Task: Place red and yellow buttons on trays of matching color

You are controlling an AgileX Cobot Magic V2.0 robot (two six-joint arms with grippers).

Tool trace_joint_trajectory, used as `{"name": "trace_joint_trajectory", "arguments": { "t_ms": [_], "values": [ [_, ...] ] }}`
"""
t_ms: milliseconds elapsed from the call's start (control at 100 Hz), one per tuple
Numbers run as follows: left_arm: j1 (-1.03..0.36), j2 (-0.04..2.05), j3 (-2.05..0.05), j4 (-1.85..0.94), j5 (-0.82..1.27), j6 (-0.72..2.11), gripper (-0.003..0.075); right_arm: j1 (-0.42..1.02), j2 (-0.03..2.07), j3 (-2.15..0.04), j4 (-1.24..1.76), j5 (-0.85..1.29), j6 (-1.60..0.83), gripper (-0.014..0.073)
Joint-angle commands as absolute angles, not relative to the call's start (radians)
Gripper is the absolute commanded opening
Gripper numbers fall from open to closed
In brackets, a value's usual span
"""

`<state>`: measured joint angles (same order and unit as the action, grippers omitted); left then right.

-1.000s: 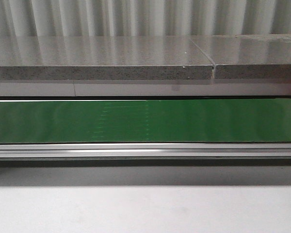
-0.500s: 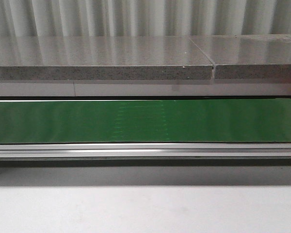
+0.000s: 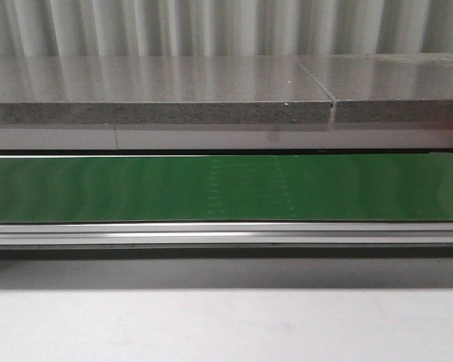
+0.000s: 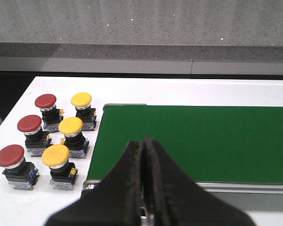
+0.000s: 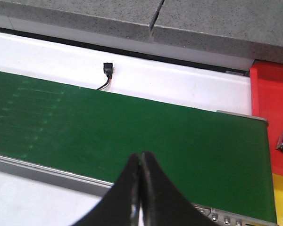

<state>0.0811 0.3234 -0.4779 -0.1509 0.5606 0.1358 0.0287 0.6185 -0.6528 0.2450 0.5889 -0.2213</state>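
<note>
Both my left gripper (image 4: 145,143) and right gripper (image 5: 141,157) are pressed together, empty; reaching the crowded buttons (image 4: 70,126) unopened could topple neighbours.

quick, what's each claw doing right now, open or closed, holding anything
Left claw: closed, holding nothing, above the green belt.
Right claw: closed, holding nothing, also over the belt.

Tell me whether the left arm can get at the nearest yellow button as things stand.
Probably yes. The left gripper hangs shut over the green belt's near edge, and the nearest yellow button stands beside the belt with nothing between them. Its jaws must open first, and neighbouring buttons crowd it.
</note>
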Motion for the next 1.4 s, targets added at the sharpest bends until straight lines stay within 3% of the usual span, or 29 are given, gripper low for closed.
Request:
{"name": "trace_joint_trajectory", "arguments": {
  "t_ms": [0, 210, 310, 380, 530, 620, 770, 960, 1100, 1390],
  "values": [
    [0.074, 0.332, -0.505, -0.164, 0.486, 0.132, -0.002, 0.029, 0.618, -0.681, 0.256, 0.53, -0.232, -0.0067],
    [0.074, 0.332, -0.502, -0.164, 0.487, 0.132, -0.0015, 0.029, 0.618, -0.681, 0.256, 0.53, -0.232, -0.0067],
    [0.074, 0.332, -0.502, -0.164, 0.487, 0.132, 0.0059, 0.029, 0.618, -0.681, 0.256, 0.53, -0.232, -0.0067],
    [0.074, 0.332, -0.502, -0.164, 0.49, 0.132, 0.0185, 0.029, 0.618, -0.681, 0.256, 0.53, -0.232, -0.0067],
    [0.074, 0.332, -0.502, -0.164, 0.495, 0.132, 0.0576, 0.029, 0.618, -0.681, 0.256, 0.53, -0.232, -0.0067],
    [0.074, 0.332, -0.502, -0.164, 0.495, 0.132, 0.0686, 0.029, 0.618, -0.681, 0.256, 0.53, -0.232, -0.0067],
    [0.076, 0.333, -0.508, -0.157, 0.483, 0.087, 0.0649, 0.029, 0.618, -0.681, 0.256, 0.53, -0.232, -0.0067],
    [0.132, 0.409, -0.575, 0.0, 0.487, -0.186, 0.0649, 0.029, 0.618, -0.681, 0.256, 0.53, -0.232, -0.0067],
    [0.202, 0.548, -0.649, 0.069, 0.51, -0.326, 0.0649, 0.029, 0.618, -0.681, 0.256, 0.53, -0.232, -0.0067],
    [0.333, 0.893, -0.784, -0.03, 0.57, -0.333, 0.0649, 0.029, 0.618, -0.681, 0.256, 0.53, -0.232, -0.0067]
  ]
}}
